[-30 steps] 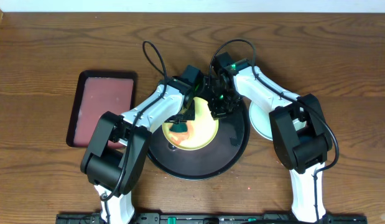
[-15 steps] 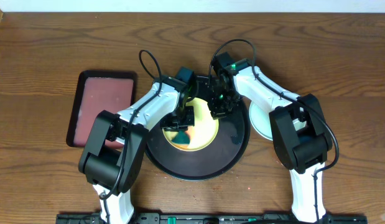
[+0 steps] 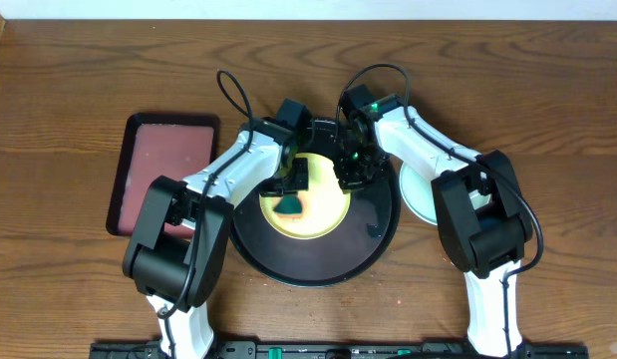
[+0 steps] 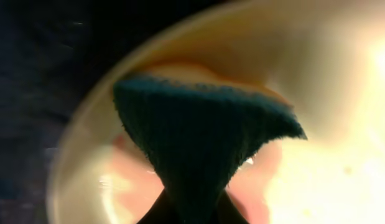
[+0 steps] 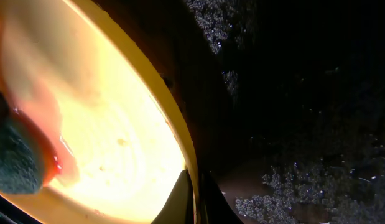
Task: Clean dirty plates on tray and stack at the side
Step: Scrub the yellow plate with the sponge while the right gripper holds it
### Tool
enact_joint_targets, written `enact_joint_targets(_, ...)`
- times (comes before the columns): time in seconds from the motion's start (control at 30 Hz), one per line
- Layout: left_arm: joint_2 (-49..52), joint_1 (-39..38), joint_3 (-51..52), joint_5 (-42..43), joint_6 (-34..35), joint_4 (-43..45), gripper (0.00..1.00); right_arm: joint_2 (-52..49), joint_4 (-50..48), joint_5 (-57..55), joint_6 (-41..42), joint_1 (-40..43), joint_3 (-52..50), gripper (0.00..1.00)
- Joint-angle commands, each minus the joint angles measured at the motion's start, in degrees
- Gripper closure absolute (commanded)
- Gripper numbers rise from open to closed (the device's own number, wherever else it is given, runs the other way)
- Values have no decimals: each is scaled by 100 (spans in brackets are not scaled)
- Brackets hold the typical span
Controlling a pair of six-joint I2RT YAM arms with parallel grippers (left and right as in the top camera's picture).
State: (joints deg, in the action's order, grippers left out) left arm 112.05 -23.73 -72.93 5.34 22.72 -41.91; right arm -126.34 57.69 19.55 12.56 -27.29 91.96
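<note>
A yellow plate (image 3: 313,207) lies on the round black tray (image 3: 373,234). My left gripper (image 3: 288,191) is shut on a teal sponge (image 3: 286,206) and presses it on the plate's left part. In the left wrist view the sponge (image 4: 198,143) covers a red smear (image 4: 133,180) on the plate (image 4: 316,74). My right gripper (image 3: 350,176) is shut on the plate's far right rim. In the right wrist view its fingers (image 5: 181,199) pinch the rim (image 5: 180,149) above the wet tray (image 5: 292,93). A pale mint-blue plate (image 3: 416,194) lies on the table right of the tray, partly under my right arm.
A rectangular dark red tray (image 3: 163,170) lies on the wooden table to the left of the black tray. Both arms cross over the back half of the black tray.
My left gripper has shifted a little left and back with the sponge, rubbing over the yellow plate. My right gripper has kept its hold on the rim.
</note>
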Motion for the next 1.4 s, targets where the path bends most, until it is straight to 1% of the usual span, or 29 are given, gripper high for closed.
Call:
enact_joint_targets(0.0, 101, 170, 55, -1246, 319, -70, 93, -138, -39, -297, 31, -57, -166, 99)
enact_joint_targets(0.07, 101, 155, 55, -1115, 487, -282, 93, -138, -42, -297, 31, -57, -166, 99)
enact_joint_targets(0.17, 101, 146, 55, -603, 470, -595, 93, -138, -42, -297, 31, -57, -166, 99)
enact_joint_targets(0.2, 101, 146, 55, -356, 341, -656, 92, -138, -42, -297, 31, -57, -166, 99)
enact_joint_targets(0.27, 101, 146, 55, 184, -227, -654, 92, -138, -42, -297, 31, -57, -166, 99)
enact_joint_targets(0.33, 101, 146, 55, 828, -1036, -544, 93, -138, -42, -297, 31, -57, -166, 99)
enact_joint_targets(0.43, 101, 146, 52, 1580, -2076, -391, 93, -138, -44, -297, 31, -57, -166, 99)
enact_joint_targets(0.5, 101, 146, 52, 1797, -2417, -291, 92, -138, -44, -297, 31, -57, -166, 99)
enact_joint_targets(0.57, 101, 146, 52, 1803, -2542, -179, 93, -138, -42, -297, 31, -57, -166, 99)
enact_joint_targets(0.7, 101, 149, 52, 1794, -2546, 66, 93, -138, -44, -297, 31, -57, -166, 99)
enact_joint_targets(0.77, 101, 149, 52, 1499, -2350, 201, 92, -138, -44, -297, 31, -57, -166, 99)
enact_joint_targets(0.8, 101, 149, 52, 1154, -2081, 245, 93, -138, -44, -297, 31, -57, -166, 99)
enact_joint_targets(0.87, 101, 149, 52, 197, -1362, 243, 93, -138, -44, -297, 31, -57, -166, 99)
enact_joint_targets(0.93, 101, 149, 52, -833, -448, 101, 93, -138, -44, -297, 31, -57, -166, 99)
enact_joint_targets(0.97, 101, 149, 52, -1370, 195, -81, 93, -138, -44, -297, 31, -57, -166, 99)
enact_joint_targets(1.03, 101, 149, 52, -1567, 686, -267, 92, -138, -44, -297, 31, -57, -166, 99)
enact_joint_targets(1.1, 101, 146, 52, -1521, 973, -404, 93, -138, -44, -297, 31, -57, -166, 99)
enact_joint_targets(1.2, 101, 103, 52, -1346, 1010, -553, 92, -138, -44, -297, 31, -57, -166, 99)
enact_joint_targets(1.23, 101, 94, 52, -1193, 929, -586, 92, -138, -46, -297, 31, -57, -166, 99)
enact_joint_targets(1.27, 101, 87, 52, -922, 704, -584, 92, -138, -44, -297, 31, -57, -166, 99)
enact_joint_targets(1.37, 101, 87, 52, 177, -275, -538, 93, -138, -44, -297, 31, -57, -166, 99)
